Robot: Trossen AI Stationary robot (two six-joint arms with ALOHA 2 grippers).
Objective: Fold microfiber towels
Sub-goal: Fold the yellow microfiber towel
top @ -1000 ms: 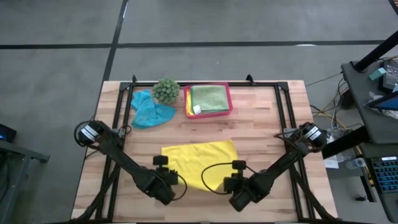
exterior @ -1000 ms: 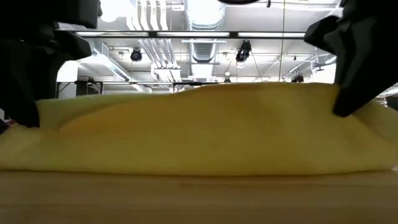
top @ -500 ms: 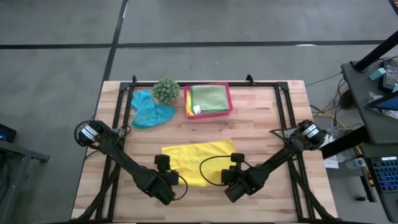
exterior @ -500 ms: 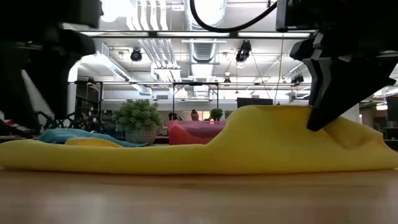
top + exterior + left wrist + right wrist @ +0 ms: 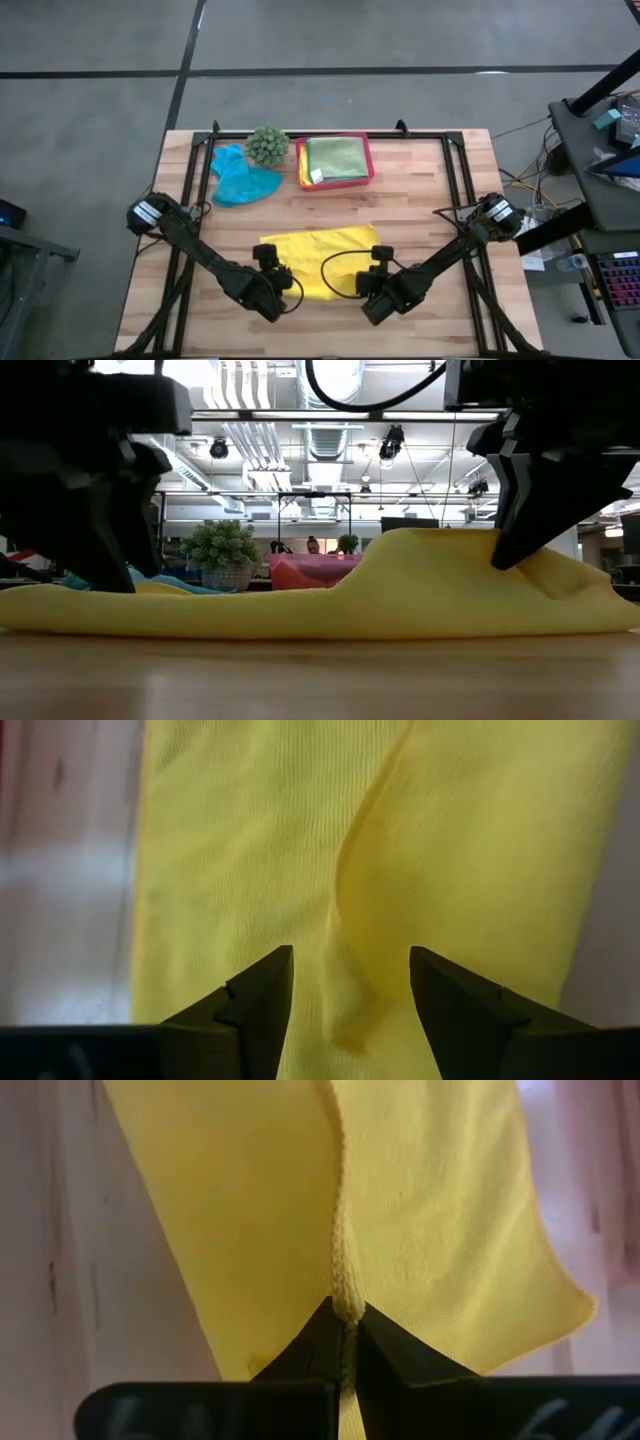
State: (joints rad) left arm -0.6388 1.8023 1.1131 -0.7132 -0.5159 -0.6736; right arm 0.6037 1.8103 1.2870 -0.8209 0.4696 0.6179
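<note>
Yellow towel (image 5: pixel 318 258), soft ribbed microfiber, lies folded at front-centre of wood table (image 5: pixel 430 210), right side humped. R gripper (image 5: pixel 345 1342) pressed together, pinching its corded hem. L gripper (image 5: pixel 350 982) spread, over a wrinkle, holding nothing. Teal towel (image 5: pixel 240 180) crumpled by spiky plant (image 5: pixel 266 146); green towel (image 5: pixel 336 156) flat in pink tray (image 5: pixel 370 165). Bare wood both sides of yellow towel.

Illumination is even and bright in the high view, with soft, short shadows under both arms. In the low view, ceiling lamps (image 5: pixel 390 448) backlight the scene; the arms appear as near-black silhouettes and the wooden table (image 5: pixel 320 680) in the foreground is blurred. Both wrist views are softly focused, with washed-out background at the frame edges.
</note>
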